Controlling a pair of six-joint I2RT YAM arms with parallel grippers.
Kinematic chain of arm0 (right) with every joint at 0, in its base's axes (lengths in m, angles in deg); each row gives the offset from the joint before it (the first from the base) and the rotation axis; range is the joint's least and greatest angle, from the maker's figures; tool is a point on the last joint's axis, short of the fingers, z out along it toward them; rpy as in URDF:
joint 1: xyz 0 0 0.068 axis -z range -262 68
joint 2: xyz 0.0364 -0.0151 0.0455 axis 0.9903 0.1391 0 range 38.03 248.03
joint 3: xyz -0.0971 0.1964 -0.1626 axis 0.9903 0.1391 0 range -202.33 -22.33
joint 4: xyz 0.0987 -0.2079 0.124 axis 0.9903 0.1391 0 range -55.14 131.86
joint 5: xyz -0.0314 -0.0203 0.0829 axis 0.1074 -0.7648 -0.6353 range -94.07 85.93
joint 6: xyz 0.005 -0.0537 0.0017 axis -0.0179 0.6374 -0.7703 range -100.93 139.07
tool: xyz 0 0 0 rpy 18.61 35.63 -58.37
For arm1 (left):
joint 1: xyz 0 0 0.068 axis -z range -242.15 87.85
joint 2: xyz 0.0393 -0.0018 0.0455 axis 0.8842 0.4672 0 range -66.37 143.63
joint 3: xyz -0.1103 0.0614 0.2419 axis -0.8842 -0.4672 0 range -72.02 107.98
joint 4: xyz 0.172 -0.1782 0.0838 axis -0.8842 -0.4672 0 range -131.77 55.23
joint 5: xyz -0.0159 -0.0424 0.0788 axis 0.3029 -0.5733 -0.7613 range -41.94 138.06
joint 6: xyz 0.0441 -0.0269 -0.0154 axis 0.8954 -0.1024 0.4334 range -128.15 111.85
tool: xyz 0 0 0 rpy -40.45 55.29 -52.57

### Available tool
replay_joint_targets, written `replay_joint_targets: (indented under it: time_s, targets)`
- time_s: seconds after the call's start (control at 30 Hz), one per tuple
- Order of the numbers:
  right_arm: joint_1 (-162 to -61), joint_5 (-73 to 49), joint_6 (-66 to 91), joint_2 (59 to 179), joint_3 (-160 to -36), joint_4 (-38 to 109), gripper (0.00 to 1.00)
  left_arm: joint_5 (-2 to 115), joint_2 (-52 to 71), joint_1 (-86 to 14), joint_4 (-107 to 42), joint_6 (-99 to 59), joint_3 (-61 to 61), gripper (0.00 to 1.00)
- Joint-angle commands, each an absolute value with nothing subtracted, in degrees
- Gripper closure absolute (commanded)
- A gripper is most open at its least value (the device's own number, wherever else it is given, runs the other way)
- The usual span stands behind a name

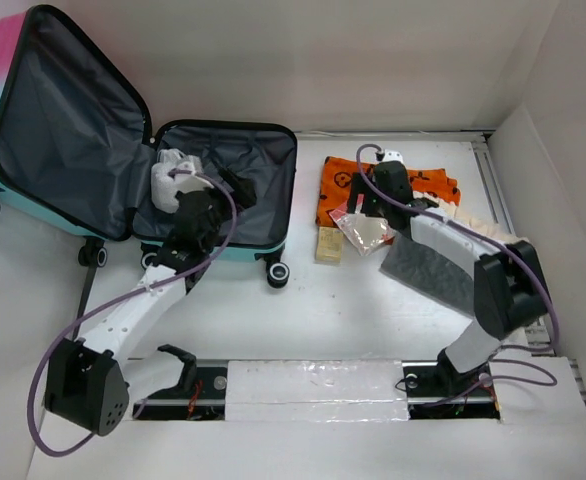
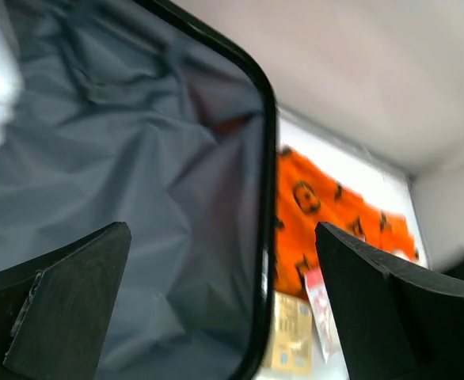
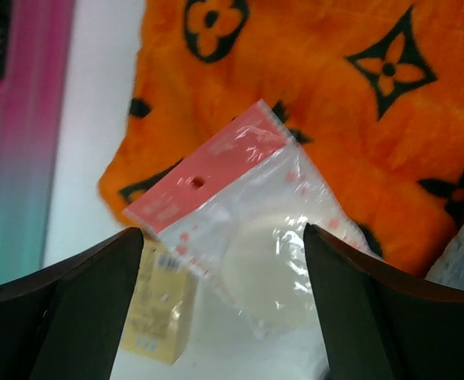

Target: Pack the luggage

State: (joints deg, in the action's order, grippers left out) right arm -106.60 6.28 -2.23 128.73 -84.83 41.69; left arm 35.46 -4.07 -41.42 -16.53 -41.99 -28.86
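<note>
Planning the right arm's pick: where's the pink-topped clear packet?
Top view: the packet lies right of the luggage, overlapping the orange cloth's near edge beside the yellow box, below the right gripper's open jaws.

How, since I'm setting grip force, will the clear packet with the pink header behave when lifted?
The packet is thin glossy film, so it will probably flex and may slip. It looks flat and light for its size, so little force should lift it. It lies partly on the orange cloth, which might shift too.
</note>
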Motion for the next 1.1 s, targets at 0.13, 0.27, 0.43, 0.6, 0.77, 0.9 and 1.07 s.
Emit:
replay_joint_targets:
  time_s: [0.13,0.27,0.43,0.6,0.77,0.9,1.07]
  targets:
    - [-102.22,4.19,2.8,137.43,-96.86,37.32,0.12,40.13,0.07,-28.49,-10.96,-34.6,-25.53,0.02]
    - [-100.21,-0.45,3.95,142.34,-99.67,37.32,0.11,44.81,0.07,-25.42,-7.7,-35.22,-25.53,0.23]
    - [-99.49,-7.04,3.25,144.99,-98.45,35.14,0.14,43.22,-0.54,-21.29,-8.23,-34.34,-26.92,0.26]
    - [-99.49,-7.94,2.19,144.99,-96.78,33.46,0.24,43.84,-1.77,-21.28,-8.92,-34.87,-28.43,0.3]
    - [-98.44,-7.94,1.67,143.68,-95.64,33.46,0.74,44.37,-2.39,-21.28,-8.93,-35.48,-29.57,0.33]
    - [-98.44,-8.46,1.67,141.66,-94.49,33.46,1.0,44.37,-2.91,-21.28,-8.93,-35.48,-30.1,0.34]
    - [-98.44,-8.46,1.14,137.98,-92.83,33.46,0.99,44.37,-2.91,-21.28,-8.93,-35.48,-30.1,0.35]
